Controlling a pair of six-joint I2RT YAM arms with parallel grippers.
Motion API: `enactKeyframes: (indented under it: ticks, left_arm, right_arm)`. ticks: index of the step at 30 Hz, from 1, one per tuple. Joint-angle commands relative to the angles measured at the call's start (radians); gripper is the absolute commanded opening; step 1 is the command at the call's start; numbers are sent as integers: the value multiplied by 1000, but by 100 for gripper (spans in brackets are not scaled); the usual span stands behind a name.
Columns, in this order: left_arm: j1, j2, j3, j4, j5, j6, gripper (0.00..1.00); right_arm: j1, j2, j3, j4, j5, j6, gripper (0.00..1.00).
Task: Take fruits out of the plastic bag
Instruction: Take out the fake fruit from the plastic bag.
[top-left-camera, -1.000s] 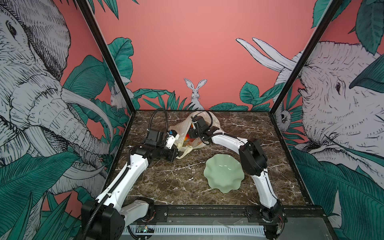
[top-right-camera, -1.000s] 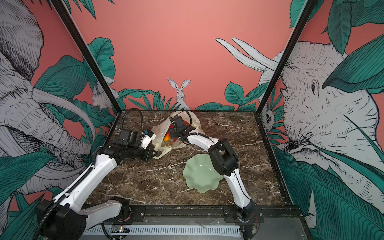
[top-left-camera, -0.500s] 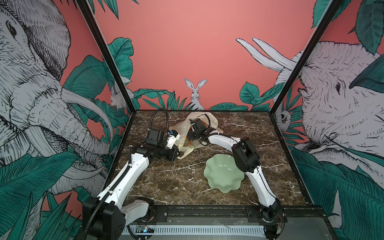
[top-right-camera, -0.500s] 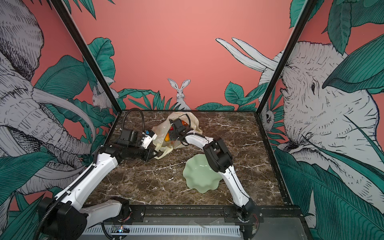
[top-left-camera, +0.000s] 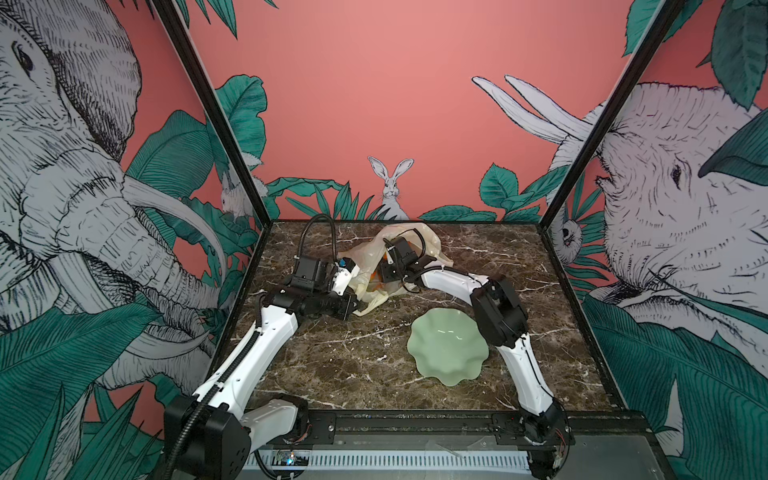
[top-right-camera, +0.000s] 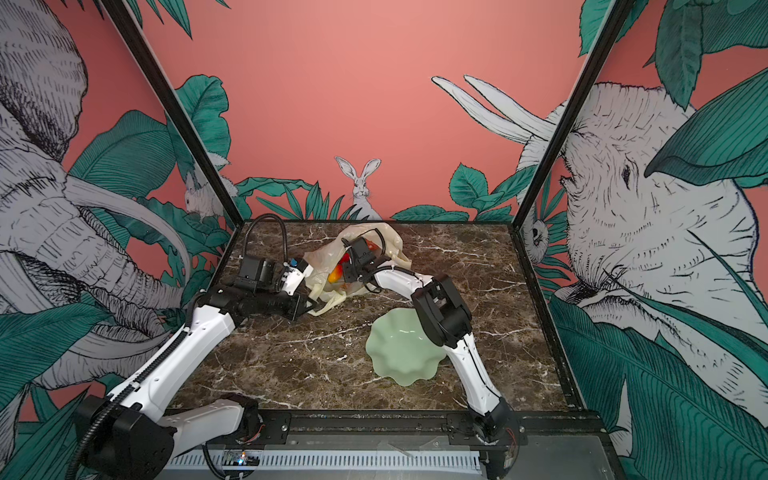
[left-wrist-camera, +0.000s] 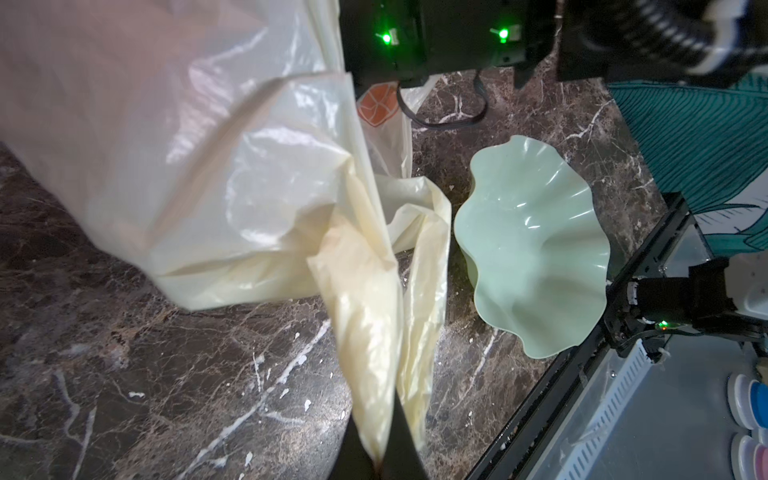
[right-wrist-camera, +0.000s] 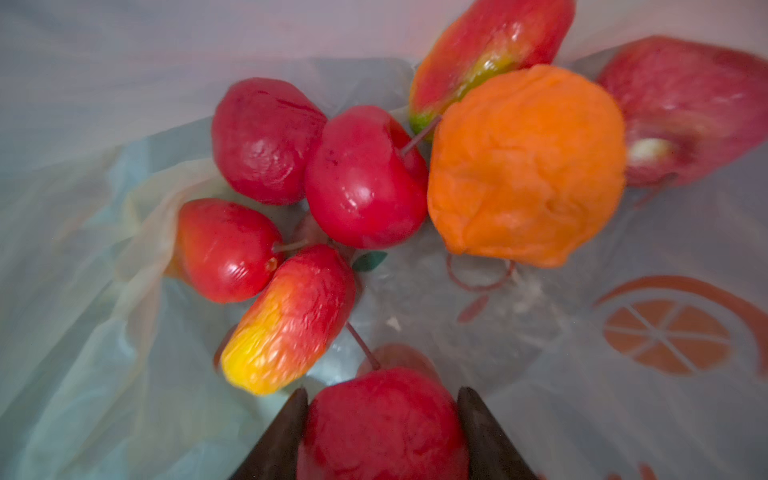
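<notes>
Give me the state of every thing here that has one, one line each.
plastic bag, mouth open, one handle pinched
red fruit, gripped, not yet lifted out
other fruits, loose inside the bag
green dish, upright, empty
left gripper, shut on the plastic bag's handle
right gripper, inside the bag, shut on the red fruit

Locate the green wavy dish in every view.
Top view: green dish lies in front of the plastic bag.
Top view: green dish in the same place, in front of the bag.
Left wrist: beside the bag's handle loop.
Right wrist: not in it.
Shared landmark: the plastic bag.
</notes>
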Motion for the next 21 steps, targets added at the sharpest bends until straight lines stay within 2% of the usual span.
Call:
enactKeyframes:
  ticks: [1, 8, 21]
  left_arm:
    - [-5, -13, 32, 23, -36, -25, 0]
    - [-5, -1, 78, 25, -84, -54, 0]
    - [-6, 23, 102, 35, -94, -86, 0]
  right_arm:
    - [1, -142, -57, 68, -33, -40, 28]
    - [6, -297, -175, 13, -111, -83, 29]
    - [55, -572, -264, -185, -146, -174, 29]
